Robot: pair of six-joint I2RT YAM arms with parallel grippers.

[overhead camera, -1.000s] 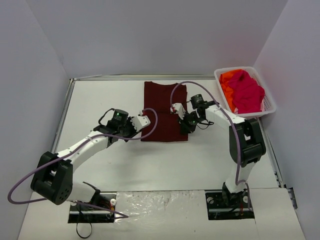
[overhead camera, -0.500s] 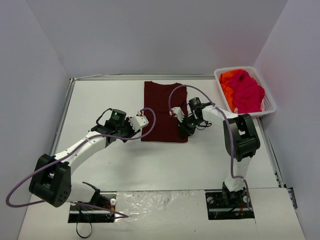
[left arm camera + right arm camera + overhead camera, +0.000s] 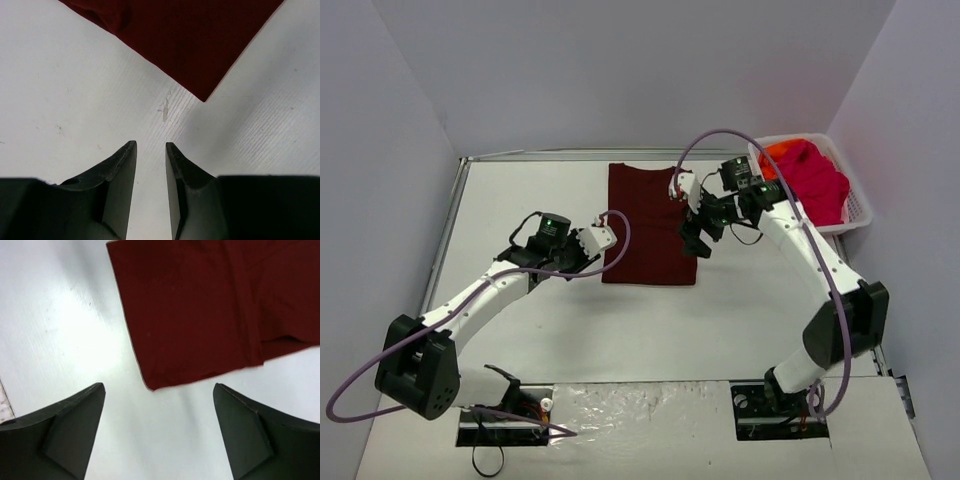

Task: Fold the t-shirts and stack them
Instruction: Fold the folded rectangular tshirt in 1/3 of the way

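A dark maroon t-shirt [image 3: 648,225] lies folded into a tall rectangle on the white table [image 3: 740,310]. My left gripper [image 3: 606,244] hovers at its left edge. In the left wrist view its fingers [image 3: 151,145] stand a narrow gap apart over bare table, with a shirt corner [image 3: 195,45] just ahead. My right gripper [image 3: 696,238] hangs above the shirt's right edge, open wide and holding nothing. The right wrist view shows the jaws [image 3: 159,387] spread either side of a lower shirt corner [image 3: 200,315]. Pink [image 3: 815,180] and orange [image 3: 775,155] t-shirts lie bunched in the basket.
A white lattice basket [image 3: 857,208] stands at the back right against the wall. Grey walls close in the table on the left, back and right. Purple cables [image 3: 740,135] loop over both arms.
My right gripper has opened, let go of the maroon shirt's right edge and risen away from the table. The left arm has drifted slightly left; its jaws are unchanged.
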